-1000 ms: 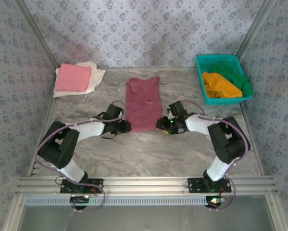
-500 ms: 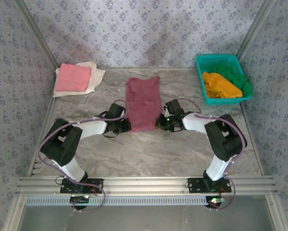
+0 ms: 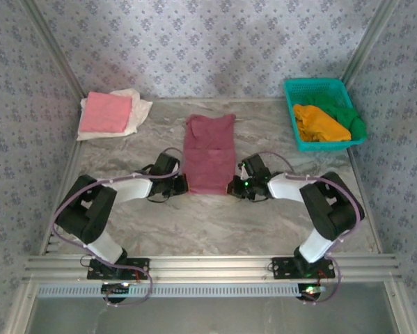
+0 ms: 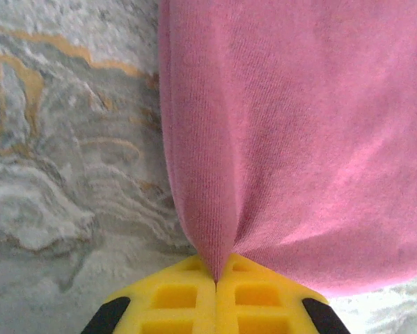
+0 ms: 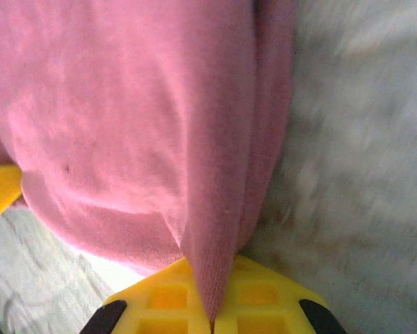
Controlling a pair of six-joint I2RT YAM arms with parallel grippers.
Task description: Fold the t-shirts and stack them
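A maroon t-shirt [image 3: 209,153] lies folded into a long strip in the middle of the table. My left gripper [image 3: 185,186] is shut on its near left corner, and my right gripper [image 3: 232,188] is shut on its near right corner. In the left wrist view the yellow fingers [image 4: 173,299] pinch a fold of the maroon t-shirt [image 4: 299,139]. The right wrist view has the same pinch, with the cloth [image 5: 138,118] drawn between the yellow fingers [image 5: 264,299]. A folded pink t-shirt [image 3: 106,113] rests on a cream one [image 3: 140,106] at the back left. Orange [image 3: 319,123] and green [image 3: 351,120] t-shirts sit in the basket.
The teal mesh basket [image 3: 316,87] stands at the back right. Patterned walls close in the table on three sides, with metal rails along the edges. The marble tabletop [image 3: 208,229] stretches between the shirt and the arm bases.
Both grippers have closed on the shirt's near corners. The shirt has shifted a little to the right and toward the arms.
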